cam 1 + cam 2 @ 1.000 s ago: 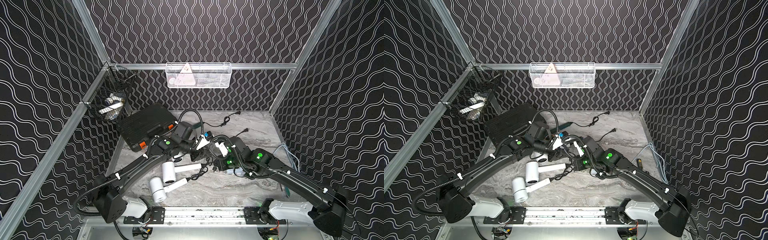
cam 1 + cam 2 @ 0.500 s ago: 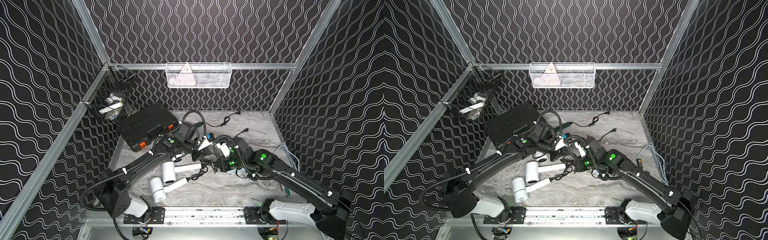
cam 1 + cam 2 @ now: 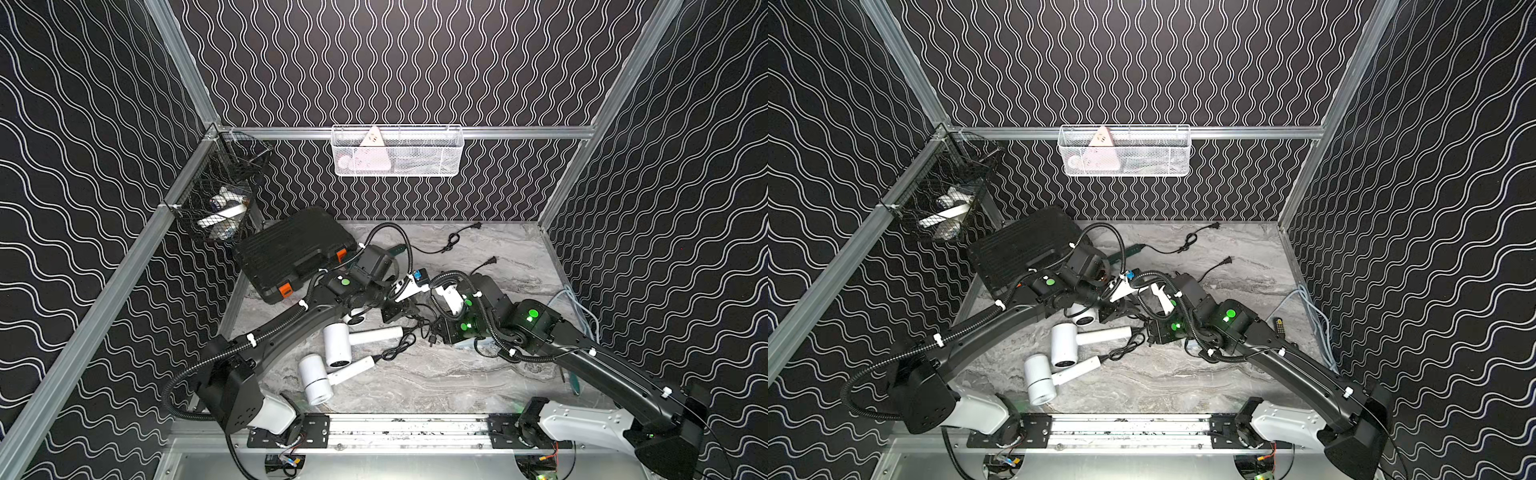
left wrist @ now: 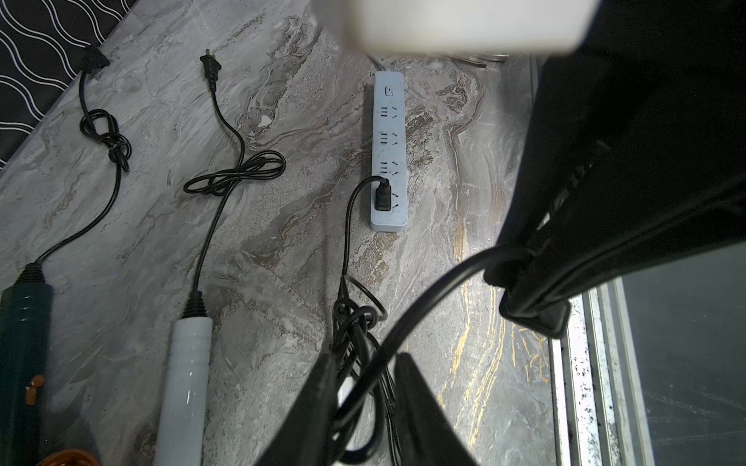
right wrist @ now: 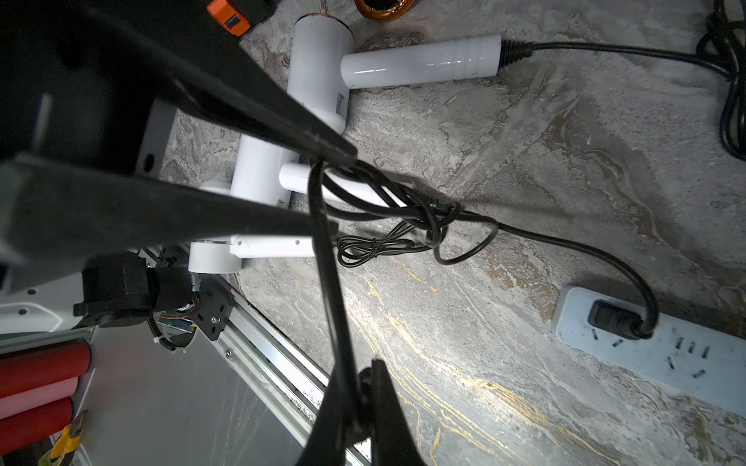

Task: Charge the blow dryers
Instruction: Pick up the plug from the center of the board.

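Two white blow dryers [image 3: 338,347] [image 3: 316,380] lie front centre, and a third [image 3: 355,318] lies partly under my left arm. The dark green dryer [image 4: 22,343] lies beside a white handle [image 4: 185,383]. My right gripper [image 5: 359,383] is shut on the plug end of a thin black cord [image 5: 327,282]. That cord runs up between the fingers of my left gripper [image 4: 365,363], whose jaws stand slightly apart around it and a cord bundle [image 5: 403,210]. The pale blue power strip [image 4: 388,153] holds one black plug [image 4: 381,197].
Two loose plugs [image 4: 210,66] [image 4: 95,58] lie on the marble floor toward the back. A black case [image 3: 291,249] with orange latches sits back left. A black wire basket [image 3: 220,199] and a white one [image 3: 397,151] hang on the walls. Pale cables [image 3: 582,307] run along the right wall.
My left arm has reached a little further right over the cords and its jaws have closed slightly. My right arm has edged right with the plug. The dryers have not moved.
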